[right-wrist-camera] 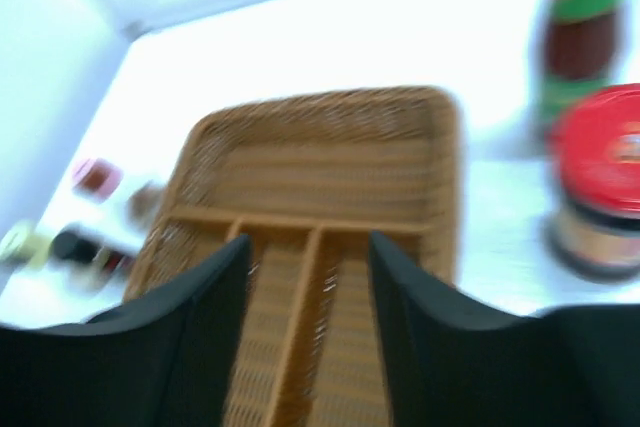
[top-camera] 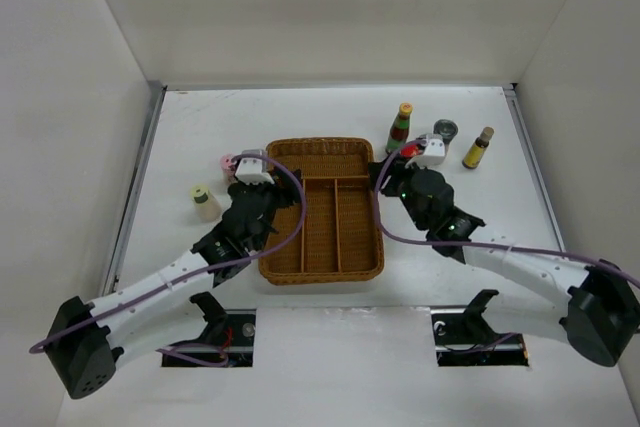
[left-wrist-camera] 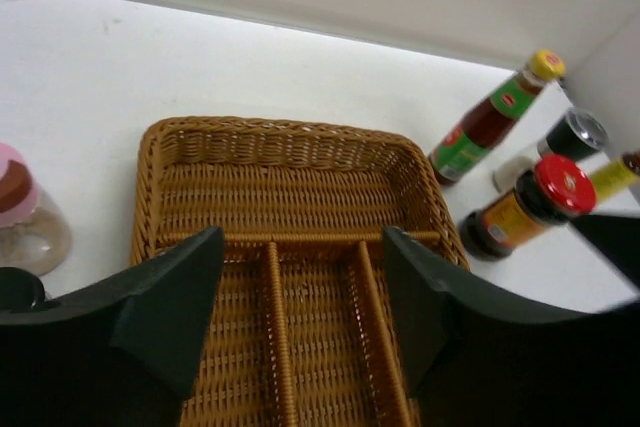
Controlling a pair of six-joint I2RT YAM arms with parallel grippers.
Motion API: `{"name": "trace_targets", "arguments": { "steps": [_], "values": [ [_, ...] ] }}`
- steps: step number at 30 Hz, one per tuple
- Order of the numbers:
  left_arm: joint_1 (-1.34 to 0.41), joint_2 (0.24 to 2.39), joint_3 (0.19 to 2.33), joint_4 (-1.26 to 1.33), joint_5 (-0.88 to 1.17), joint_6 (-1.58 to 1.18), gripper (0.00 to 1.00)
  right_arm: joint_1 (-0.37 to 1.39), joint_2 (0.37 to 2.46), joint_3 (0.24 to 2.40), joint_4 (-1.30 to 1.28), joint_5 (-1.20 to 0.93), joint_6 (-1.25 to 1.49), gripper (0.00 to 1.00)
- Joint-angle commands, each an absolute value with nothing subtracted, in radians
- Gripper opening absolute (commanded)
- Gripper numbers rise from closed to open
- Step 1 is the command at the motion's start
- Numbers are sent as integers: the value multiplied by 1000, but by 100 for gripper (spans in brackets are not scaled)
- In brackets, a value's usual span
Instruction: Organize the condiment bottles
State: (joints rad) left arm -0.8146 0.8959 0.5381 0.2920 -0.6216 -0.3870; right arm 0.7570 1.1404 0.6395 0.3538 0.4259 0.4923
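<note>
The condiment bottles all stand on the table outside the wicker tray point(top-camera: 322, 209). A yellow-capped red sauce bottle point(top-camera: 400, 127), a grey-capped jar point(top-camera: 445, 131), a tan-capped bottle point(top-camera: 478, 147) and a red-capped jar point(top-camera: 408, 150) stand to the tray's right. A pink-capped jar point(top-camera: 228, 163) and a pale-yellow-capped jar point(top-camera: 205, 202) stand to its left. My left gripper point(left-wrist-camera: 305, 287) is open and empty over the tray's left edge point(left-wrist-camera: 150, 207), next to the pink-capped jar point(left-wrist-camera: 25, 212). My right gripper point(right-wrist-camera: 310, 277) is open and empty beside the red-capped jar point(right-wrist-camera: 600, 182).
The tray has one wide far compartment point(left-wrist-camera: 280, 182) and three long near ones, all without bottles. White walls enclose the table on three sides. Both arms' cables arc over the tray's sides. The right wrist view is blurred.
</note>
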Motion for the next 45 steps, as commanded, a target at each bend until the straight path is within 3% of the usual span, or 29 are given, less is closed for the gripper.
{"name": "trace_targets", "arguments": {
  "steps": [1,4,8,17,23,28,36,41,45],
  "values": [
    [-843,859,468,461,-541,-414,49,731,1071,707,186,609,450,63],
    [-864,874,407,554,-525,-431,33,697,1031,727,94,712,431,72],
    [-897,945,377,650,-465,-440,29,587,1058,782,-41,714,425,83],
    [-910,1066,322,810,-344,-451,41,510,1282,902,-63,520,388,100],
    [-898,1032,296,830,-351,-459,57,490,1390,933,-49,508,385,100],
    [-880,1051,282,864,-354,-466,59,456,1446,933,-20,497,397,100],
    [-861,1074,278,884,-354,-488,60,436,1486,928,69,440,406,82],
    [-848,1077,273,885,-354,-495,61,439,1487,919,98,457,391,65],
    [-843,1080,273,885,-354,-497,62,458,1441,873,192,474,353,60]
  ]
}}
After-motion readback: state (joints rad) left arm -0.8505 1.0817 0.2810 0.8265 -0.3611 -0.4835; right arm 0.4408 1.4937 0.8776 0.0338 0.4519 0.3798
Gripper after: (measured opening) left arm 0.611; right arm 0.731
